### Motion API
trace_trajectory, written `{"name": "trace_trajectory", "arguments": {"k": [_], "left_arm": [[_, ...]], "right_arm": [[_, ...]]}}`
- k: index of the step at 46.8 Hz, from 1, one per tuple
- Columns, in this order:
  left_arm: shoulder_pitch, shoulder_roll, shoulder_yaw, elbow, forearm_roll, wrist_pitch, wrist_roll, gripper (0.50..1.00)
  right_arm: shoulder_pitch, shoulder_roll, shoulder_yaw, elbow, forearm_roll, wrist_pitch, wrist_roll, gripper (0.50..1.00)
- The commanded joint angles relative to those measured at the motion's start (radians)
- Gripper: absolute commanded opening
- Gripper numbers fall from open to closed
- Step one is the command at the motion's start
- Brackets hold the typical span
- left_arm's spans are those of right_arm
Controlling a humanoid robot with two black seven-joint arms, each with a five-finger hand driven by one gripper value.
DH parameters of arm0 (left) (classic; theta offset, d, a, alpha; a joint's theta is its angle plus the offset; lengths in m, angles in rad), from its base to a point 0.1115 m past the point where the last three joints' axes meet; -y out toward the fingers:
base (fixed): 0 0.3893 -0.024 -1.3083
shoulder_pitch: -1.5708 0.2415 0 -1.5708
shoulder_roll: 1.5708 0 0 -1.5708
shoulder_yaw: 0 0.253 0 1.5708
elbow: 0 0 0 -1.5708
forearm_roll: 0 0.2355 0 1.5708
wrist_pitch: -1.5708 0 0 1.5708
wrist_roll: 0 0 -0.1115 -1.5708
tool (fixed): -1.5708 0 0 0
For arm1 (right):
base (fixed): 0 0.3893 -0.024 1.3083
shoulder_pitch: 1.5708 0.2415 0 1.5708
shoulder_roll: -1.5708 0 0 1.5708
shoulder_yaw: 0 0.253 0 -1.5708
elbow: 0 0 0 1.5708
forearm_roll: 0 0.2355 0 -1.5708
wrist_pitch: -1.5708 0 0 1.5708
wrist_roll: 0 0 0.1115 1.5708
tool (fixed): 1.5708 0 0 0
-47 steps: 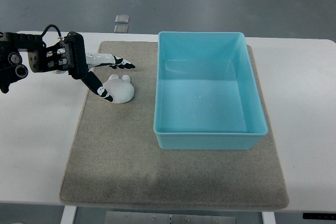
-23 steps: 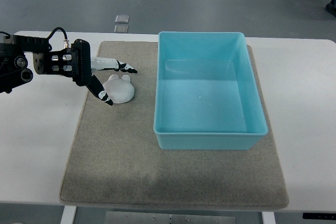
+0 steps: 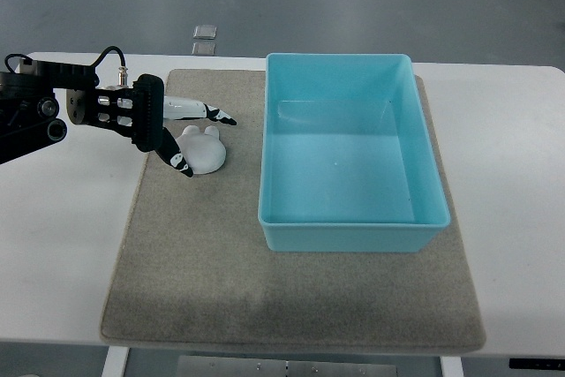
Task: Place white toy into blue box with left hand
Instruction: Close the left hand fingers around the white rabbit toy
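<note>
Resting on a grey mat [image 3: 291, 289] are one blue box [image 3: 353, 227] and one white toy [image 3: 203, 149], well apart, the toy lying to the box's left. One left hand [image 3: 181, 125] straddles the toy, its fingers [image 3: 214, 113] spread wide, thumb at the toy's near-left edge; whether it actually touches is unclear. It grips nothing.

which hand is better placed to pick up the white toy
Left. The left hand is already at the white toy, its fingers spread on either side of it on the mat. No right arm is in view.
</note>
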Motion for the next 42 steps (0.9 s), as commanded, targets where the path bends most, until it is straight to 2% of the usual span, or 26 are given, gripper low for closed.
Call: {"name": "trace_trajectory", "arguments": {"k": [1, 6, 9, 11, 14, 16, 20, 25, 28, 30, 32, 35, 42], "left_arm": [[0.003, -0.001, -0.002, -0.001, 0.029, 0.002, 0.000, 0.960], [0.004, -0.001, -0.002, -0.001, 0.049, 0.002, -0.001, 0.941], [0.001, -0.001, -0.002, 0.000, 0.052, 0.002, -0.001, 0.896], [0.000, -0.001, -0.002, 0.000, 0.054, 0.002, -0.001, 0.887], [-0.003, -0.001, 0.000, 0.002, 0.055, 0.003, -0.001, 0.829], [-0.003, -0.001, -0.002, 0.002, 0.057, 0.005, -0.001, 0.808], [-0.005, -0.001, -0.003, 0.003, 0.078, 0.014, -0.003, 0.718], [-0.002, -0.001, -0.003, 0.005, 0.103, 0.028, -0.003, 0.696], [0.000, -0.001, -0.003, 0.005, 0.103, 0.029, -0.003, 0.628], [-0.002, -0.001, -0.003, 0.005, 0.103, 0.031, -0.003, 0.617], [-0.003, -0.001, -0.003, 0.006, 0.101, 0.031, -0.003, 0.585], [-0.003, 0.000, -0.006, 0.006, 0.101, 0.032, -0.003, 0.557], [-0.005, 0.000, -0.015, 0.008, 0.101, 0.034, -0.003, 0.551]], "right_arm": [[0.000, 0.000, 0.000, 0.000, 0.000, 0.000, 0.000, 0.936], [0.000, 0.000, 0.000, 0.000, 0.000, 0.000, 0.000, 0.936], [0.000, 0.000, 0.000, 0.000, 0.000, 0.000, 0.000, 0.936], [0.000, 0.000, 0.000, 0.000, -0.001, 0.000, 0.000, 0.936], [0.000, 0.000, 0.000, 0.000, 0.000, 0.000, 0.000, 0.936], [0.000, 0.000, 0.000, 0.000, 0.000, 0.000, 0.000, 0.936], [0.000, 0.000, 0.000, 0.000, 0.000, 0.000, 0.000, 0.936], [0.000, 0.000, 0.000, 0.000, 0.000, 0.000, 0.000, 0.936], [0.000, 0.000, 0.000, 0.000, 0.000, 0.000, 0.000, 0.936], [0.000, 0.000, 0.000, 0.000, -0.001, 0.000, 0.000, 0.936], [0.000, 0.000, 0.000, 0.000, 0.000, 0.000, 0.000, 0.936], [0.000, 0.000, 0.000, 0.000, 0.000, 0.000, 0.000, 0.936], [0.000, 0.000, 0.000, 0.000, 0.000, 0.000, 0.000, 0.936]]}}
